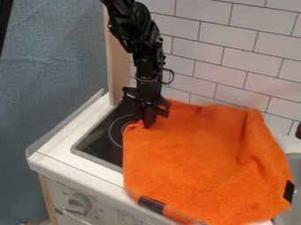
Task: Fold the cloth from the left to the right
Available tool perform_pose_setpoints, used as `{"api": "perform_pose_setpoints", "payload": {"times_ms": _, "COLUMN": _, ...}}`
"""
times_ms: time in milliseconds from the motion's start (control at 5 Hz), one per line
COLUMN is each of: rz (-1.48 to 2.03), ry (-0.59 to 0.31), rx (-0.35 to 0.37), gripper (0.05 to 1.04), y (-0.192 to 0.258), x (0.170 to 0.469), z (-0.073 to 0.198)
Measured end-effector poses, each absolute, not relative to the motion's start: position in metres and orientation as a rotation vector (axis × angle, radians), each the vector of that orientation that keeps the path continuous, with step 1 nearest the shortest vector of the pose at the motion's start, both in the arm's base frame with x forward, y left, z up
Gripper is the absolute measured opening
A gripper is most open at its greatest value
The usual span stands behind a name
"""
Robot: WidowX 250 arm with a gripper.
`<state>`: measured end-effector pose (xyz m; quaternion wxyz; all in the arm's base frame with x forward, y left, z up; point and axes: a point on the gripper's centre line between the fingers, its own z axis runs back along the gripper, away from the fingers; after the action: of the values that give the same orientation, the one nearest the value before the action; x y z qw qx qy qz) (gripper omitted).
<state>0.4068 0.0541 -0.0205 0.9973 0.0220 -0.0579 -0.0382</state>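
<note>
The gripper (148, 117) points down at the upper left edge of the orange cloth (200, 154), against the cloth's back left part. How its tip meets the fabric there is hard to make out. The cloth lies spread over the right part of the stove and the counter, with a raised fold along its right side. Its front edge hangs over the counter's front, and dark patches mark the front edge and the right corner.
Left of the cloth, part of the black stove top (100, 143) with a ring mark is bare. A white tiled wall (235, 52) rises behind, with a wooden post (117, 57) at the back left. A grey sink (294, 165) lies at the right edge, and a knob (78, 203) sits on the front panel.
</note>
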Motion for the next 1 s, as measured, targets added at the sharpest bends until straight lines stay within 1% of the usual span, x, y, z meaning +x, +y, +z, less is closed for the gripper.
{"api": "perform_pose_setpoints", "payload": {"times_ms": 200, "rz": -0.071, "ry": -0.101, "rx": 0.040, "gripper": 0.081, "y": 0.056, "x": 0.405, "z": -0.020}}
{"api": "perform_pose_setpoints", "payload": {"times_ms": 600, "rz": 0.069, "ry": -0.104, "rx": 0.054, "gripper": 0.065, "y": 0.116, "x": 0.403, "z": -0.007}}
{"api": "perform_pose_setpoints", "payload": {"times_ms": 800, "rz": 0.072, "ry": -0.104, "rx": 0.069, "gripper": 0.064, "y": 0.120, "x": 0.406, "z": -0.005}}
{"api": "perform_pose_setpoints", "payload": {"times_ms": 1000, "rz": 0.068, "ry": -0.102, "rx": 0.051, "gripper": 0.064, "y": 0.117, "x": 0.406, "z": -0.006}}
